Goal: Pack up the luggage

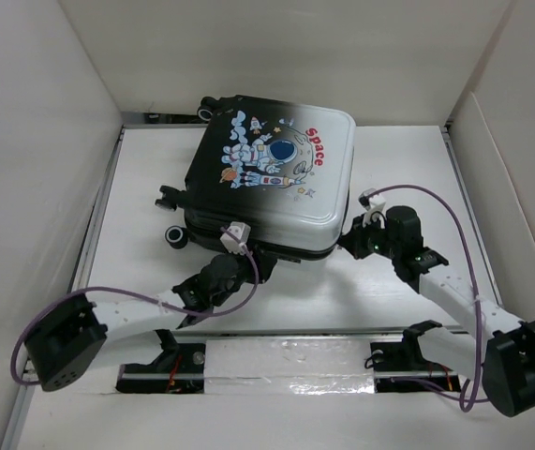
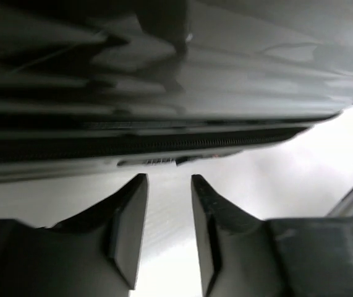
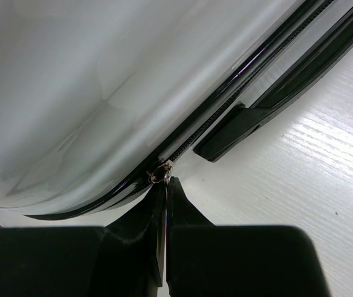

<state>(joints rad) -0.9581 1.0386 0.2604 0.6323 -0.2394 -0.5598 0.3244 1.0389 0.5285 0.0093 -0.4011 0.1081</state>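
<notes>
The luggage (image 1: 272,178) lies flat on the white table, shell closed, astronaut and "Space" print up, wheels at the left. My right gripper (image 1: 351,242) is at its front right corner, shut on the zipper pull (image 3: 165,185); the pull's ring (image 3: 159,175) hangs from the slider on the black zipper track. The white shell (image 3: 89,93) fills the upper left of the right wrist view. My left gripper (image 1: 241,258) is at the front edge, open and empty, its fingers (image 2: 130,223) just short of the zipper seam (image 2: 151,145), where a small slider (image 2: 164,161) shows.
White walls box the table on the left, back and right. A black strip of the case (image 3: 250,120), handle or trim, is fixed to its side beside the zipper. Black wheels (image 1: 174,238) stick out at the case's left side. Purple cables loop from both arms.
</notes>
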